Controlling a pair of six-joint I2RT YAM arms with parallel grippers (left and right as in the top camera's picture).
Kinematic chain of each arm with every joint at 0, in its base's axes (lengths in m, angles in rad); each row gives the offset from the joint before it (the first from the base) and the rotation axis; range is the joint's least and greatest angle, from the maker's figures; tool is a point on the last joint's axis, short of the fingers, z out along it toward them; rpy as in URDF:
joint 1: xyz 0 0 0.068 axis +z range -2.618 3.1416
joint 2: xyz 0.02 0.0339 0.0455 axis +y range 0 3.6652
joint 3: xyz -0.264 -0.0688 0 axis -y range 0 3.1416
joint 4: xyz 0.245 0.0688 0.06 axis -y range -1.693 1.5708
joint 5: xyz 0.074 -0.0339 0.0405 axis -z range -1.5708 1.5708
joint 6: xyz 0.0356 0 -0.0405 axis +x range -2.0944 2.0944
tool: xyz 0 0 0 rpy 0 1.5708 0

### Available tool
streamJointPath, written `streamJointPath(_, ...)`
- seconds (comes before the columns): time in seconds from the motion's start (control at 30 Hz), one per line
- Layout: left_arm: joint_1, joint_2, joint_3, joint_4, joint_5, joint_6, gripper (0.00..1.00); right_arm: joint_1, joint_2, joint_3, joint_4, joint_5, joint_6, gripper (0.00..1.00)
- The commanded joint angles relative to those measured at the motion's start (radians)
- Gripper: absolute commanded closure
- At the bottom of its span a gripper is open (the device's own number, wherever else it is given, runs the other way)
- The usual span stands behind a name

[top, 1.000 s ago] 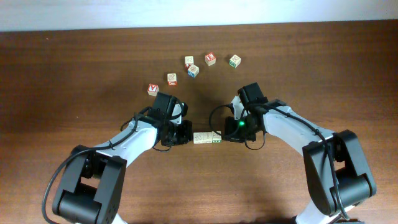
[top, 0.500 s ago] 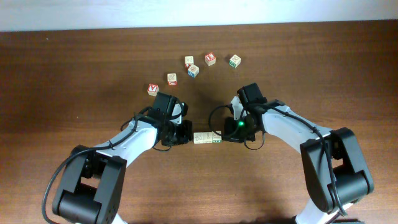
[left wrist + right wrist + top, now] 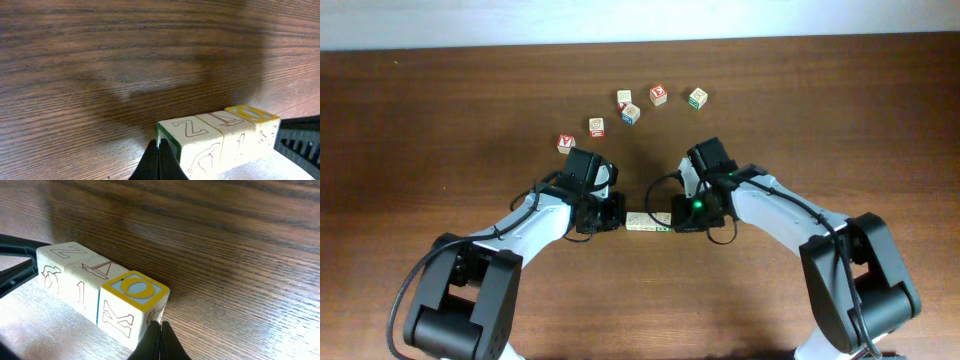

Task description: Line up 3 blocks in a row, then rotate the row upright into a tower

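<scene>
Pale wood alphabet blocks (image 3: 648,221), three of them, lie end to end in one row on the dark table (image 3: 840,120), between your two arms. Your left gripper (image 3: 617,217) meets the row's left end, its fingers (image 3: 155,164) pressed together into a single point against the Z block (image 3: 186,139). Your right gripper (image 3: 677,218) is likewise closed on nothing, and its tip touches the bottom corner of the yellow-ringed O block (image 3: 134,302) at the row's other end. The middle block (image 3: 95,277) sits flush between those two.

Over the last second your right arm has swung in toward the row, and the row has slid a little toward the left gripper. The left gripper has barely shifted. Whether the row has turned yet is too slight to tell from above.

This reads as the very start of the turn. The two closed tips are acting as pushers at opposite ends, and nearly all of the rotation looks to be still ahead. Six loose cubes (image 3: 630,112) lie well beyond the row's far side, where they were a second ago.
</scene>
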Motion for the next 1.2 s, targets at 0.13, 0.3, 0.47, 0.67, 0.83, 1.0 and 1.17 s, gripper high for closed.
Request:
streamJointPath(0.13,-0.013,0.01,-0.005,0.006,0.058,0.016,1.0,0.077,-0.04,0.045,0.019,-0.019,-0.01,0.96)
streamJointPath(0.3,-0.013,0.01,-0.005,0.006,0.058,0.016,1.0,0.126,-0.04,0.077,0.018,0.015,-0.006,0.96)
streamJointPath(0.47,-0.013,0.01,-0.005,0.006,0.058,0.016,1.0,0.156,-0.04,0.116,0.01,0.034,-0.003,0.96)
streamJointPath(0.67,-0.013,0.01,-0.005,0.007,0.061,0.016,1.0,0.188,-0.04,0.14,0.006,0.033,-0.003,0.96)
streamJointPath(0.83,-0.013,0.01,-0.005,0.008,0.061,0.016,1.0,0.212,-0.04,0.156,0.006,0.035,-0.003,0.96)
streamJointPath(1.0,-0.013,0.01,-0.005,0.009,0.061,0.016,1.0,0.251,-0.04,0.177,-0.009,0.079,-0.002,0.96)
streamJointPath(1.17,-0.013,0.01,-0.005,0.009,0.061,0.016,1.0,0.265,-0.04,0.177,-0.009,0.086,-0.002,0.96)
